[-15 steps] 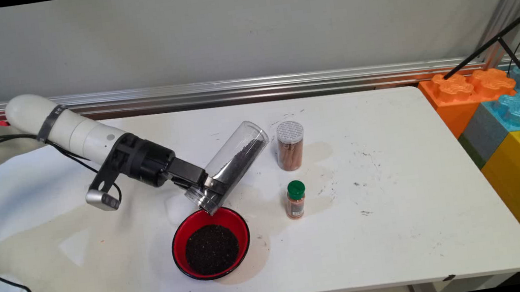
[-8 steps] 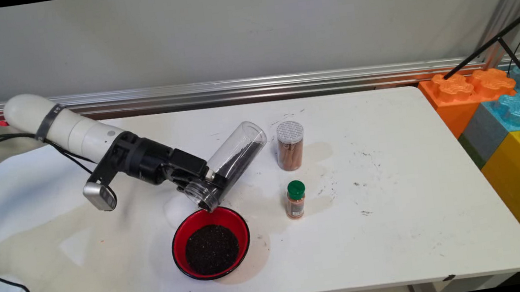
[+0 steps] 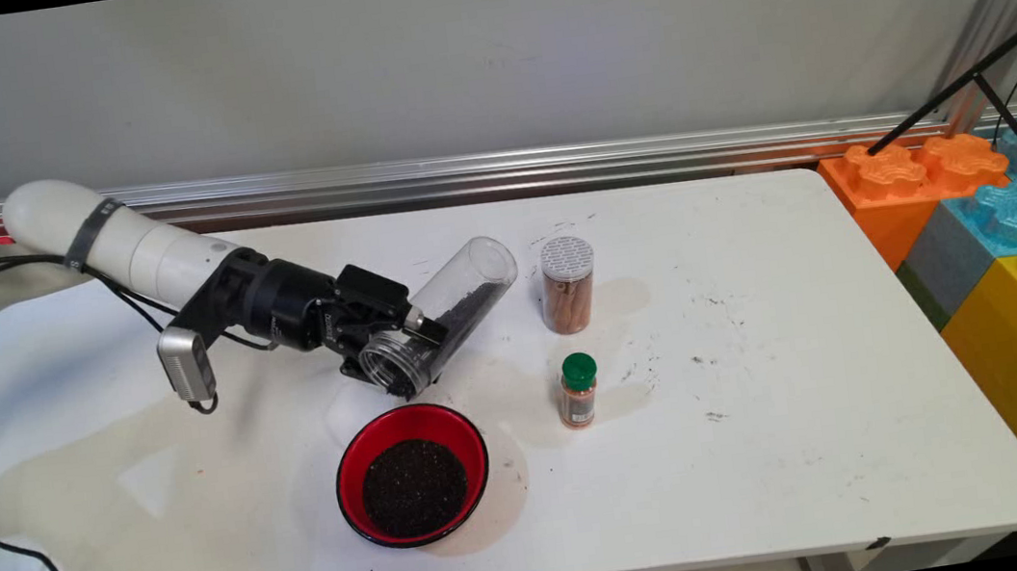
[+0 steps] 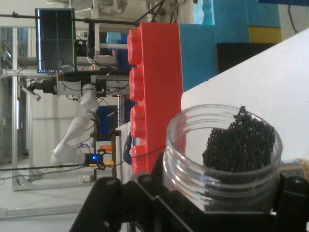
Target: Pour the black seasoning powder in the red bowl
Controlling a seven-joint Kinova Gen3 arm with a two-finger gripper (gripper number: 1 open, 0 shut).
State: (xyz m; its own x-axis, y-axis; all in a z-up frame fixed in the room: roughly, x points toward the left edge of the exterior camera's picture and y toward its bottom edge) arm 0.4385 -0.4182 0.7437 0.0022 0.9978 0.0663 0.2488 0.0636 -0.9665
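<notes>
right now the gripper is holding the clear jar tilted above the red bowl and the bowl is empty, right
Not quite. The gripper does hold the clear jar tilted above the red bowl, but the bowl is not empty: the main view shows a dark heap of black grains filling its middle. The rest stands.

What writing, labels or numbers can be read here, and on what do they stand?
None can be read.
Green-capped bottle: label too small to read.
Silver-topped jar: marks on the lid, too small to read.
Gripper, holding the clear jar above the red bowl: small lettering on its black body, not legible.
</notes>
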